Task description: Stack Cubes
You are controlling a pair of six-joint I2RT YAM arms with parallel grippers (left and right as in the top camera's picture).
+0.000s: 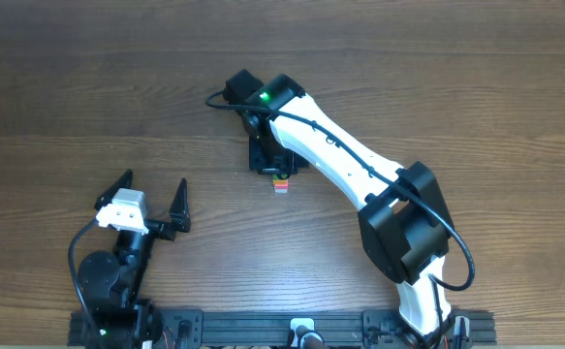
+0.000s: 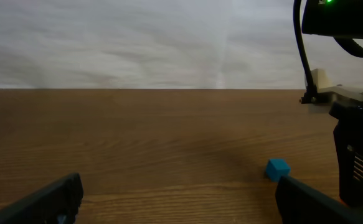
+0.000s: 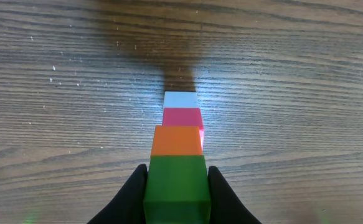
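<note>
A stack of cubes stands on the wooden table (image 3: 56,93): a white cube (image 3: 180,99) at the bottom, then a pink cube (image 3: 182,116), an orange cube (image 3: 177,140) and a green cube (image 3: 176,177) on top. My right gripper (image 3: 177,194) is shut on the green cube, one finger pressed to each side. From above, the stack (image 1: 281,184) peeks out just below the right gripper (image 1: 270,160). A separate blue cube (image 2: 278,168) lies on the table beside the right arm's gripper (image 2: 355,155). My left gripper (image 1: 151,201) is open near its base, holding nothing.
The right arm (image 1: 360,170) stretches diagonally from its base at the bottom right to the table's middle. Bare wood lies to the left and along the far side of the table. A mounting rail (image 1: 282,325) runs along the near edge.
</note>
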